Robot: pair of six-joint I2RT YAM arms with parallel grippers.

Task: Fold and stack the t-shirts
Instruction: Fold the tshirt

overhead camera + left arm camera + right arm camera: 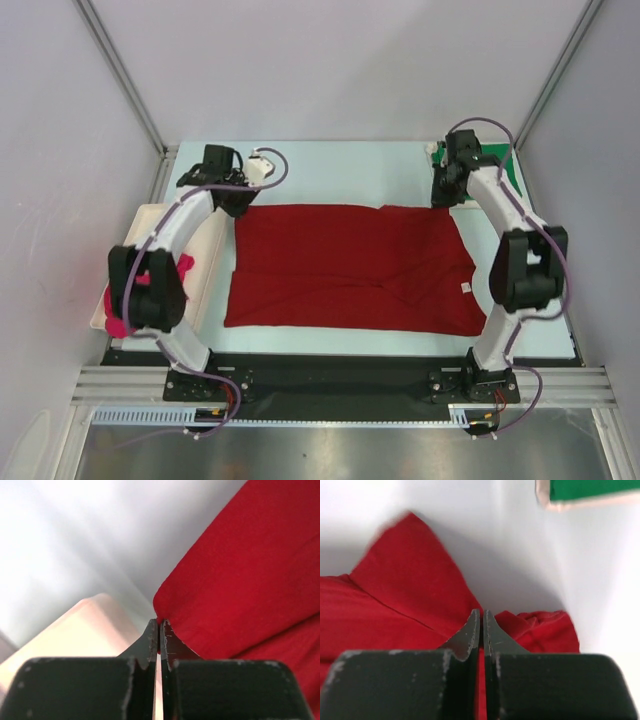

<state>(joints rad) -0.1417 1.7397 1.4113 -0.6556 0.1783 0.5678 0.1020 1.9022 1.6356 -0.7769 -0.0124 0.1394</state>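
Observation:
The dark red t-shirt is spread across the middle of the table, its far edge held up by both grippers. My left gripper is shut on its far left corner; red cloth shows at the jaw tips. My right gripper is shut on its far right edge, with red cloth in the gap between the jaws. The bright pink t-shirt lies on the cream tray at the left, mostly hidden by the left arm. The green t-shirt lies at the far right behind the right arm; it also shows in the right wrist view.
The shallow cream tray sits along the table's left edge. A second cream rim borders the green cloth at the far right. White walls enclose the table on three sides.

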